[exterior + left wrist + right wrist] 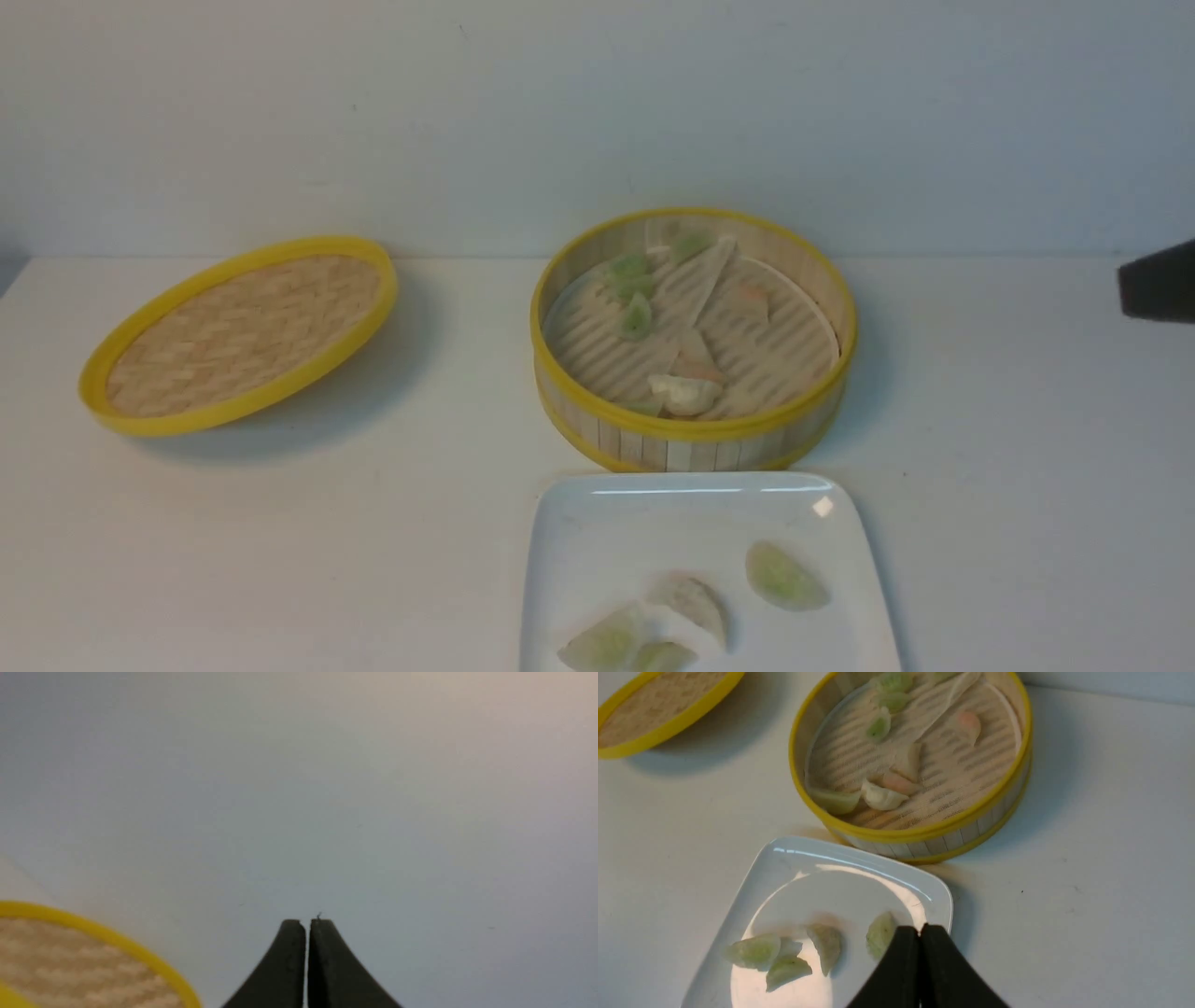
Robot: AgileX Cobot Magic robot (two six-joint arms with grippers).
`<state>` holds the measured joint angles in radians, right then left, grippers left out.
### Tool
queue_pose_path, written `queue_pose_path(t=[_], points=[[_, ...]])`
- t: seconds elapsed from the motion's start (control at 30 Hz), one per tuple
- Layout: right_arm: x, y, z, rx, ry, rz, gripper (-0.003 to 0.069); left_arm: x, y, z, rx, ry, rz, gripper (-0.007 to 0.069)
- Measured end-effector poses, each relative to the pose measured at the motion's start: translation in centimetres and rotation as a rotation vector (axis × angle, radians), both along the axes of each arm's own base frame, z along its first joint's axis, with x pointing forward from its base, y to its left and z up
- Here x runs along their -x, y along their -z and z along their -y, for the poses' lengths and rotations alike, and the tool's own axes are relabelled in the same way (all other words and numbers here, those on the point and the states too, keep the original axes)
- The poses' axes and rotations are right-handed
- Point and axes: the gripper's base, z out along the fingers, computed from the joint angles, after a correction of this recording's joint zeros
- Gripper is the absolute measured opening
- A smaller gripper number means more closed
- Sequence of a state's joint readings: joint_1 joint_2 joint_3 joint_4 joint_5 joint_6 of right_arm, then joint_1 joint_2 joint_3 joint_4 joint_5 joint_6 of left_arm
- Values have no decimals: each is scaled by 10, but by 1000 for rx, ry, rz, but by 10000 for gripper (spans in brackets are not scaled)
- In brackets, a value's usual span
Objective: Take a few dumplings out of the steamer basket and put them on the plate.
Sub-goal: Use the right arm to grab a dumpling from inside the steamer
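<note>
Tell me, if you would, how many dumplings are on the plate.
4 in view on the plate: green dumpling rightmost, whitish dumpling left of it, leftmost green dumpling, and small green dumpling nearest the robot. The near edge is cut off; more may be hidden.

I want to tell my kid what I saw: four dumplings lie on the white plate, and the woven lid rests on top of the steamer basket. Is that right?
Not quite: the woven lid lies on the table, left of the steamer basket, as the front view shows. Four dumplings do lie on the white plate.
</note>
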<state>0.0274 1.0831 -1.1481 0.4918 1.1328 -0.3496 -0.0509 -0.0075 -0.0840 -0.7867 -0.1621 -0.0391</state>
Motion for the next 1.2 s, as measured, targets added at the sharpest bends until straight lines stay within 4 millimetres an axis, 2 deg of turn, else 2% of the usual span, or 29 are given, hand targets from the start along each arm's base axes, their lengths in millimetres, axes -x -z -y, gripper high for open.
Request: queue_pose_path(t=[0.07, 0.13, 0.17, 0.27, 0.37, 0.47, 0.63, 0.7, 0.93, 1.03, 1.13, 1.17, 1.2], points=[[-15, -2, -1, 9, -20, -31, -13, 3, -31, 7, -100, 55, -5, -6], [-24, -2, -3, 13, -27, -41, -13, 2, -47, 13, -159, 104, -42, -6], [-33, -3, -7, 20, -45, -48, -13, -5, -66, 22, -245, 187, -145, -6], [-50, -1, -20, 36, -93, -62, -13, -26, -88, 36, -385, 358, -375, -6], [-66, 3, -32, 71, -126, -83, -13, -56, -102, 48, -572, 558, -622, -6], [-83, 11, -44, 107, -133, -116, -13, -91, -103, 54, -702, 716, -812, -6], [-109, 26, -55, 188, -132, -157, -10, -136, -97, 59, -746, 810, -949, -6], [-119, 32, -60, 204, -129, -170, -10, -145, -97, 63, -780, 824, -960, -6], [-162, 56, -78, 238, -145, -205, 18, -187, -91, 98, -869, 890, -1025, -6], [-185, 71, -88, 250, -152, -218, 64, -212, -88, 121, -948, 945, -1072, -6], [-198, 81, -93, 260, -152, -209, 99, -222, -87, 133, -976, 971, -1083, -6], [-211, 90, -96, 266, -148, -199, 132, -227, -86, 141, -995, 989, -1088, -6], [-213, 91, -96, 268, -148, -200, 136, -228, -86, 141, -995, 989, -1088, -6]])
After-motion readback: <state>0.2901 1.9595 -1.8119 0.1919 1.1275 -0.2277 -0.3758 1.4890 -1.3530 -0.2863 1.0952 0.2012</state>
